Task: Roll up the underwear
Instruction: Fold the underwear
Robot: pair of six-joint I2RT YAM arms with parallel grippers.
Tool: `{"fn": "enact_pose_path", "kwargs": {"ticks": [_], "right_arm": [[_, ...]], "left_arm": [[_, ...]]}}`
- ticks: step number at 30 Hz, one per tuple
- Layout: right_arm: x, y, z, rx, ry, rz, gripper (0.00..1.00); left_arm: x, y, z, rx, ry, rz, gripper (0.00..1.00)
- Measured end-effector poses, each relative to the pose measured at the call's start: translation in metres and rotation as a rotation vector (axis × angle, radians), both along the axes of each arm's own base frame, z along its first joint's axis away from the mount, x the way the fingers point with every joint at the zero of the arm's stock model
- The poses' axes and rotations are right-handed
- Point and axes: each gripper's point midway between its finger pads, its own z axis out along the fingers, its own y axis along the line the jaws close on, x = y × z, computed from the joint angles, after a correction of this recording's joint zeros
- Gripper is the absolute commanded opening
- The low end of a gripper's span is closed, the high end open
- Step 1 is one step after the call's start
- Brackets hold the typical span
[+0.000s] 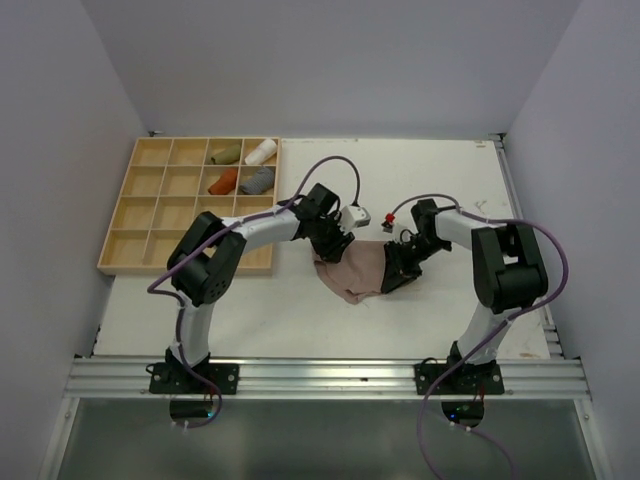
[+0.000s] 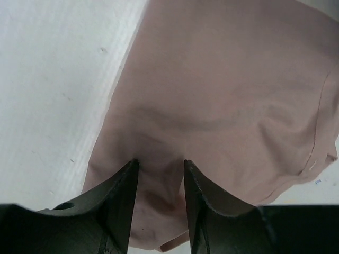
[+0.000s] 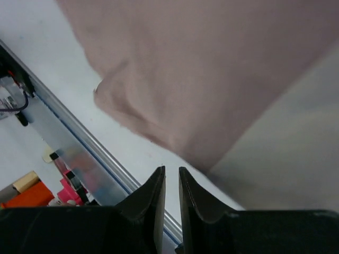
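Note:
The pale beige-pink underwear (image 1: 358, 270) lies partly folded on the white table between my two arms. My left gripper (image 1: 335, 243) is at its far left edge. In the left wrist view the left gripper (image 2: 159, 163) is open, with both fingertips down on the underwear (image 2: 222, 95) and a wrinkle of cloth in the gap. My right gripper (image 1: 398, 270) is at the cloth's near edge. The right gripper (image 3: 171, 169) stands barely open, nothing between its fingers, just short of the underwear (image 3: 201, 69). A rust-orange roll (image 1: 222, 182) sits in the wooden tray.
The wooden compartment tray (image 1: 130, 235) stands at the back left, with green (image 1: 226, 153), white (image 1: 261, 152) and grey (image 1: 257, 181) rolls in its far cells. A metal rail (image 1: 330, 375) runs along the table's near edge and shows as the rail (image 3: 79, 153) in the right wrist view.

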Motion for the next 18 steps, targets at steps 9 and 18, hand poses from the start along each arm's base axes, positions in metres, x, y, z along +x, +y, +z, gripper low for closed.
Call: {"fn": "enact_pose_path", "kwargs": {"ticks": [9, 18], "right_arm": [[0.035, 0.023, 0.071, 0.120, -0.220, 0.059, 0.30], [0.107, 0.005, 0.074, 0.034, -0.422, 0.141, 0.35]], "left_arm": [[0.015, -0.010, 0.019, -0.056, -0.086, -0.152, 0.48], [0.051, 0.020, 0.060, -0.071, -0.192, -0.039, 0.48]]}}
